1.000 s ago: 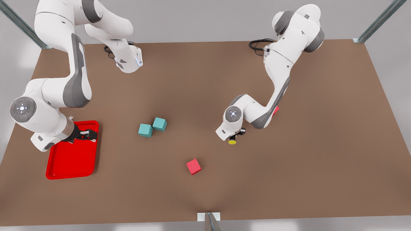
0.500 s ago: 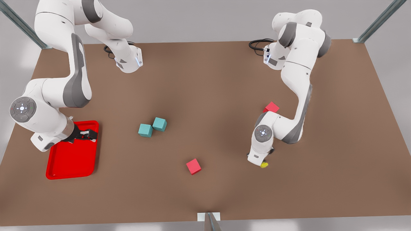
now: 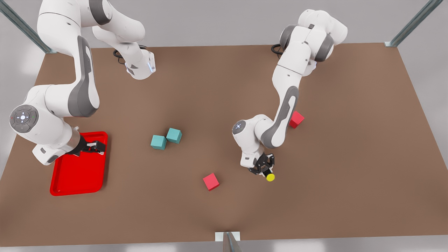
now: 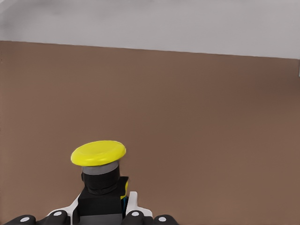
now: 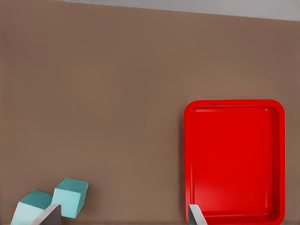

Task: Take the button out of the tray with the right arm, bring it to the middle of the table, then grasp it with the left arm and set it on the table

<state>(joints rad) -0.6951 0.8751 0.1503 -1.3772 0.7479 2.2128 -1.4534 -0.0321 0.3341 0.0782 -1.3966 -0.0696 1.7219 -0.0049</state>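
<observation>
Yellow-capped, the button (image 3: 269, 176) sits clamped in my left gripper (image 3: 265, 170) above the brown table (image 3: 350, 157) — right of a red cube (image 3: 211, 181). My right gripper (image 3: 94, 146) waits, fingers apart, over the red tray (image 3: 78, 175) at far left.

**Button held over mid-table, cubes on either side**

The button (image 3: 268, 176) is gripped in the left gripper (image 3: 265, 170), above the table (image 3: 350, 157). One cube (image 3: 211, 181) is found on the front view's left of that gripper, another (image 3: 296, 119) behind it. Two touching cubes (image 3: 166, 138) are placed between it and the right gripper (image 3: 95, 146), which is poised above the tray (image 3: 77, 175).
</observation>
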